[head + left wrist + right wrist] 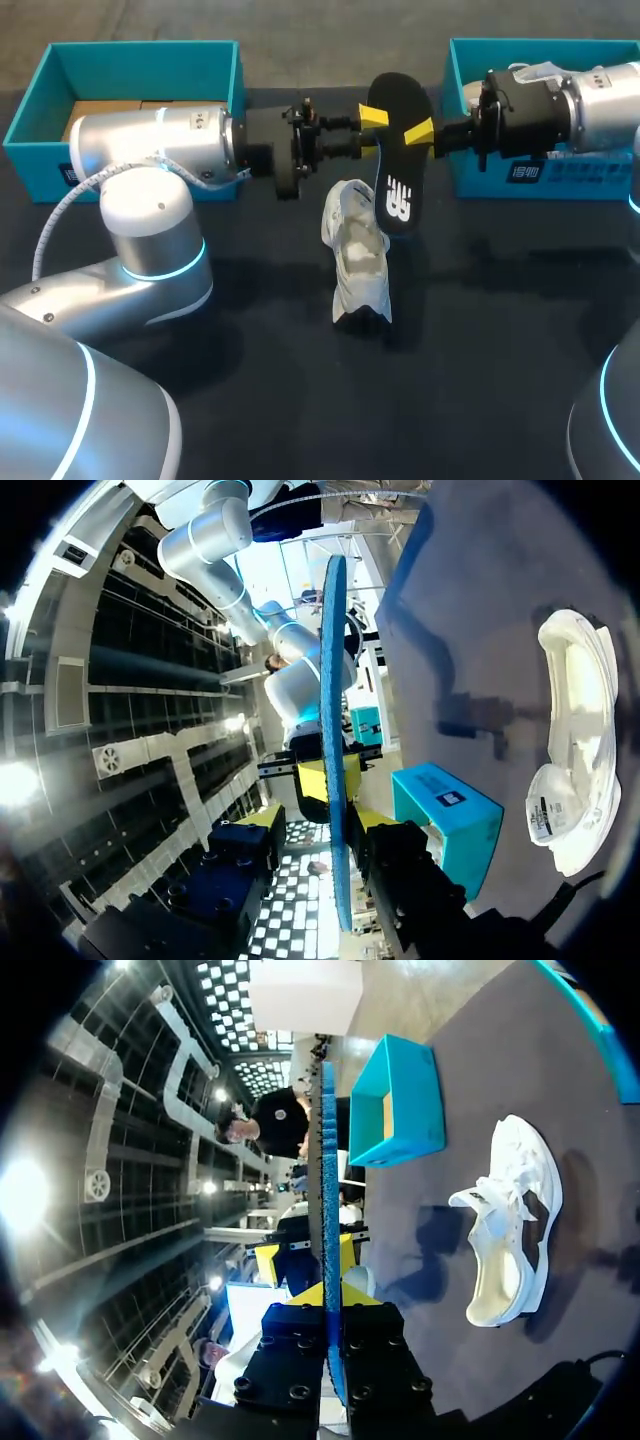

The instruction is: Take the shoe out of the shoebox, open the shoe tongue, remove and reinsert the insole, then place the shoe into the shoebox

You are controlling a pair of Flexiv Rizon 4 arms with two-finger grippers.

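Two grippers meet above the middle of the table, and the insole hangs between them, clear of the surface.

Right gripper first. Its own wrist camera shows the insole edge-on as a thin blue line, with both yellow tips pressed on it from either side, so it is clamped.

Now the left gripper. Its wrist camera has the same blue edge running between its fingers, but they stand apart and a gap shows on one side, so no grip there.

The head camera can't settle any of that, since it shows one yellow tip of each tool against the insole and the other only in part. What it does give is the insole's black face with a white logo, which neither wrist camera sees.

The white shoe is out of the box. It lies on the table below both grippers and apart from them, its mouth open to all three cameras. The left wrist camera picks out a small tag inside it, print too small to read.

The left shoebox, in teal, sits behind the left arm, and the right shoebox sits behind the right gripper. Each front wall carries a dark sticker with white characters that I can't make out.
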